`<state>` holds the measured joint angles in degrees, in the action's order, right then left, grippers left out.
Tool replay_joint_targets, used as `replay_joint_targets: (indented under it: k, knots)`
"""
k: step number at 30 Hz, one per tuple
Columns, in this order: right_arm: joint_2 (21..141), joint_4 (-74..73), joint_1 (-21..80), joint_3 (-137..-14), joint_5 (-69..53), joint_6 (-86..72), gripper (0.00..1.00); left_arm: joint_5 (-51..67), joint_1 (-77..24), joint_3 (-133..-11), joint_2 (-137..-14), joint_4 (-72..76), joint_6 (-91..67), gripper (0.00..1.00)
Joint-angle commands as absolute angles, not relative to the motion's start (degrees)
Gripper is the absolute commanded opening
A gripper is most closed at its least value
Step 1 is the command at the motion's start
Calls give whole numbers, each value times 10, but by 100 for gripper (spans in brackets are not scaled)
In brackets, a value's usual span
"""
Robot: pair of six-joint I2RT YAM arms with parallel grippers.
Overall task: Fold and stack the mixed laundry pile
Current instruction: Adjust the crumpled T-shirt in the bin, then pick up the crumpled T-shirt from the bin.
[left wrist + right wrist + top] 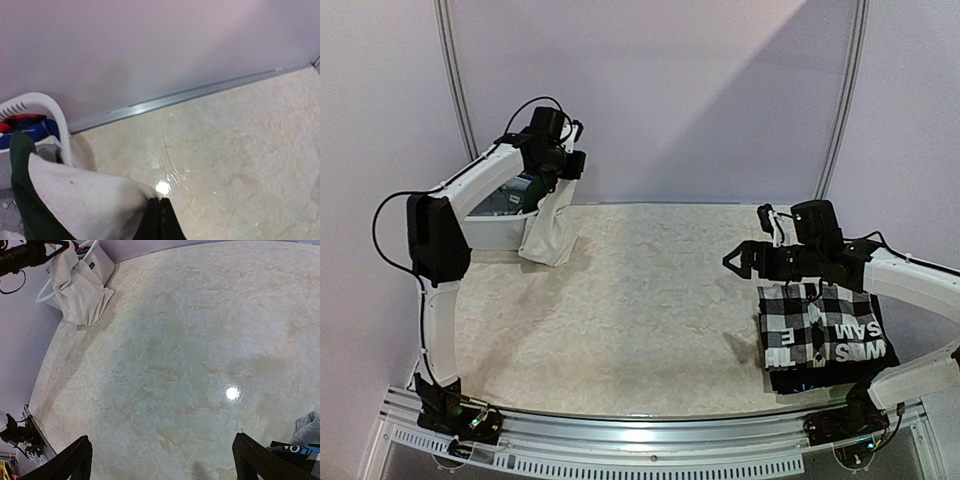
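The left gripper is closed on the top of a white cloth, and its fingers are pressed together with the fabric pinched between them. The cloth hangs straight down from the jaws with its long axis upright. A dark green part runs along one side. Its lower end drapes against the front of the white basket and reaches the table. Behind the jaws, inside the basket, lie blue and red clothes.

The right gripper hovers with its jaws spread wide and nothing between them, the fingertips pointing across the table toward the left arm. Behind and below these jaws, back under the wrist, sits a folded stack. The checkered shirt with white letters lies flat on the black piece. The stack's longer side runs roughly the way the jaws point, and its edges are squared off near the table's front edge. In the right wrist view, a bit of grey garment shows beside one finger.

Ahead of the right jaws, the marbled beige tabletop is bare all the way to the hanging cloth. It is glossy and catches a bright lamp reflection. The wall behind is pale lilac, and a metal rail runs where it meets the table.
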<state>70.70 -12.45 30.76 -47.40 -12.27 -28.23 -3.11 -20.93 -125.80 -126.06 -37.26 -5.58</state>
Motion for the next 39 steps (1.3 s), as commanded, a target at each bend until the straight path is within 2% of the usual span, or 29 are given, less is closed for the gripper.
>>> replay_joint_targets:
  k: [1, 3, 6, 10, 12, 14, 20, 27, 36, 39]
  knots:
    - [700, -125, 313, -476, -116, -285, 99, -19, -228, -1221, -1258, -411, -23, 1]
    - [702, -123, 312, -476, -116, -284, 99, -29, -232, -1215, -1265, -420, -23, 11]
    - [706, -122, 313, -477, -118, -284, 99, -42, -234, -1210, -1267, -433, -25, 38]
    - [714, -121, 312, -480, -120, -284, 99, -51, -238, -1144, -1205, -388, -31, 69]
    - [717, -122, 312, -481, -121, -283, 99, -80, -234, -1111, -1163, -364, -47, 79]
    - [718, -123, 312, -482, -121, -284, 99, -103, -222, -1083, -1130, -357, -68, 83]
    - [724, -121, 312, -485, -122, -281, 99, -57, -148, -990, -1070, -316, -130, 82]
    - [741, -120, 313, -493, -127, -281, 99, -8, -75, -902, -1040, -284, -185, 70]
    - [751, -121, 315, -499, -130, -282, 99, 69, -41, -907, -1079, -265, -190, 58]
    - [755, -124, 317, -501, -130, -281, 99, 89, -40, -926, -1102, -265, -191, 51]
